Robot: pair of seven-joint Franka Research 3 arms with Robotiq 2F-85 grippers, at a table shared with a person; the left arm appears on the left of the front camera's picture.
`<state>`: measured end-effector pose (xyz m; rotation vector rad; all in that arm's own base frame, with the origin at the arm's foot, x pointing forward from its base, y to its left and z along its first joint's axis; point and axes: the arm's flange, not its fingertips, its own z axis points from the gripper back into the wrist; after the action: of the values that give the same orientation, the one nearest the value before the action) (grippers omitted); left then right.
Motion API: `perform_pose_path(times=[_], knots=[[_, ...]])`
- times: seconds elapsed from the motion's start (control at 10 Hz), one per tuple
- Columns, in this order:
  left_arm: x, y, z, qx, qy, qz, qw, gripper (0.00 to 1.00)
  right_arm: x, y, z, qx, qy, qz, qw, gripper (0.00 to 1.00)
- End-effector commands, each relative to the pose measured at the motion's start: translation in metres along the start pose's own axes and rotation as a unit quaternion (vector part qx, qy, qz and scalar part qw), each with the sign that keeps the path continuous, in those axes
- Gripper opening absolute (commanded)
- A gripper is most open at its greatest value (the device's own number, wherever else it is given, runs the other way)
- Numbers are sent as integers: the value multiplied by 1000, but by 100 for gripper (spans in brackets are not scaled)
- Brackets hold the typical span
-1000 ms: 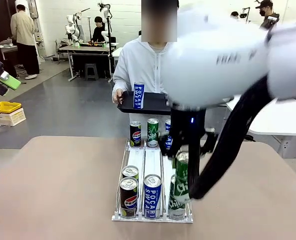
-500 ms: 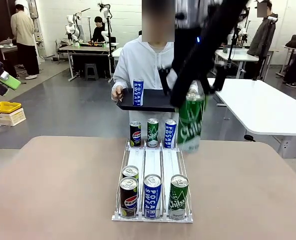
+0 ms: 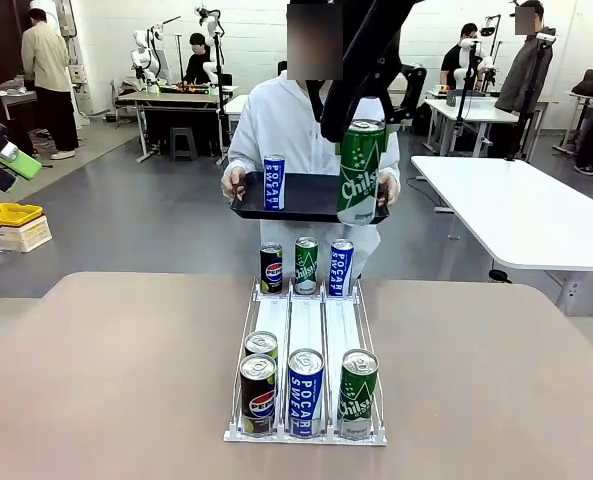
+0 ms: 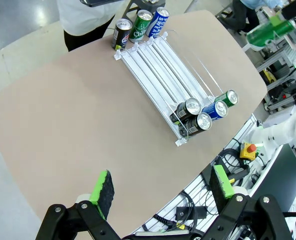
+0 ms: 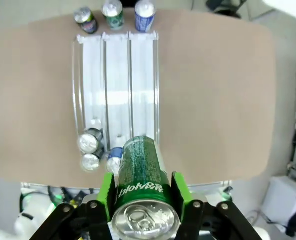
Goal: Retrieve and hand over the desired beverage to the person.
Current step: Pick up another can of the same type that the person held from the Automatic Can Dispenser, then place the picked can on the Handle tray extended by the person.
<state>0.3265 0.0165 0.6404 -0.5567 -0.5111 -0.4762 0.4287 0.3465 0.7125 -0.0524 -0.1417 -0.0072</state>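
Note:
My right gripper (image 3: 359,118) reaches down from above, shut on a green Chilsung can (image 3: 361,170) held upright in the air high above the rack. In the picture the can overlaps the right part of a black tray (image 3: 306,208). The person (image 3: 281,125) in a white hooded jacket holds that tray with both hands, and a blue Pocari can (image 3: 274,183) stands on it. In the right wrist view the green pads (image 5: 106,192) clamp the can (image 5: 140,175) high over the table. My left gripper (image 4: 161,185) is open, off the table's side.
A clear three-lane rack (image 3: 306,325) lies mid-table. Pepsi (image 3: 258,395), Pocari (image 3: 305,392) and Chilsung (image 3: 357,393) cans stand at its near end, and three more cans (image 3: 306,265) at the far end. White tables (image 3: 521,210) stand to the right.
My right arm has lifted the green can from the rack's right lane up and toward the person's tray. Another green can now stands at that lane's near end.

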Motion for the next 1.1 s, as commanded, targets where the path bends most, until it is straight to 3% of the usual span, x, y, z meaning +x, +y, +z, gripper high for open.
perform_pose_path(times=[0.0, 1.0], knots=[[0, 1, 0, -5, -3, -2, 1000, 100, 18, 3, -4, 8, 5, 25, 1000, 48], [0, 1, 0, -5, -3, -2, 1000, 100, 10, 4, -11, 3, 5, 6, 1000, 48]])
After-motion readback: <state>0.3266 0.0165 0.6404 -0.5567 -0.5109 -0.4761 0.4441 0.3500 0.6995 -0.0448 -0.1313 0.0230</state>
